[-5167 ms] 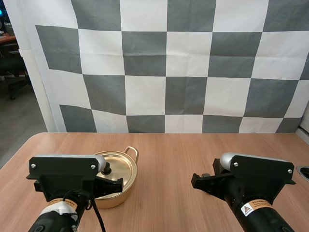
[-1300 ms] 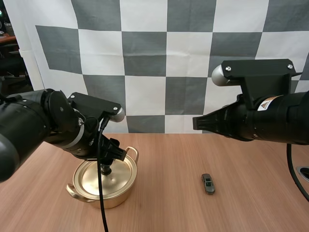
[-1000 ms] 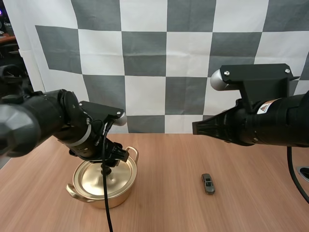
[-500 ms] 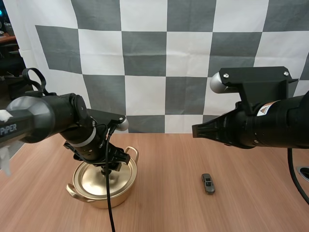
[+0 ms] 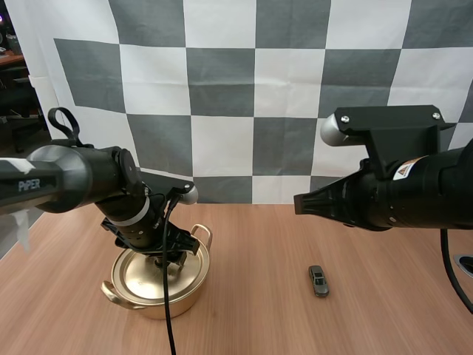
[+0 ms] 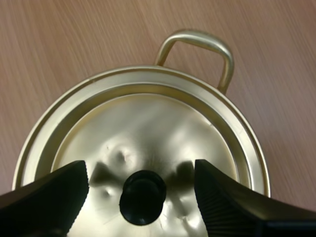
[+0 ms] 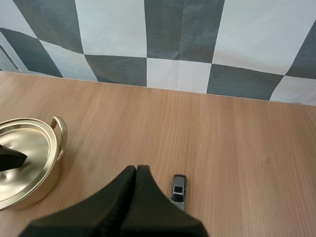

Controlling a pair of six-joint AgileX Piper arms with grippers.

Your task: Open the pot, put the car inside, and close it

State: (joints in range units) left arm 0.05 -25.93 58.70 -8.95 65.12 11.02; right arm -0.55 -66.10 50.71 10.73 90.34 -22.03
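- Two fingers point(image 6: 49, 197) of the left claw point(image 6: 142, 190) stand wide apart either side of the lid's point(image 6: 148, 123) black knob point(image 6: 143, 197), holding nothing. Best to centre, drop slightly, pinch, then lift straight.
- Right claw point(image 7: 136, 170) is closed and empty above the table point(image 7: 237, 148).
- Car point(image 7: 178, 190) lies just beyond it, well apart from the pot point(image 5: 159, 303).
- Left wrist view makes the finger-to-knob gaps plain, while in the high view the arm covers them.

My left gripper point(image 6: 140, 174) is hanging spread over the knob point(image 6: 143, 196), one finger on each side, gaps showing on both. The pot point(image 5: 166, 302) is jutting its handle point(image 5: 201, 231) out at 1 o'clock. Bare table point(image 5: 251, 259) is stretching from the pot to the car point(image 5: 318, 281) at its 3 o'clock. My right gripper point(image 7: 137, 172), pressed into one wedge, is hovering high, with open air lying between it and the car.
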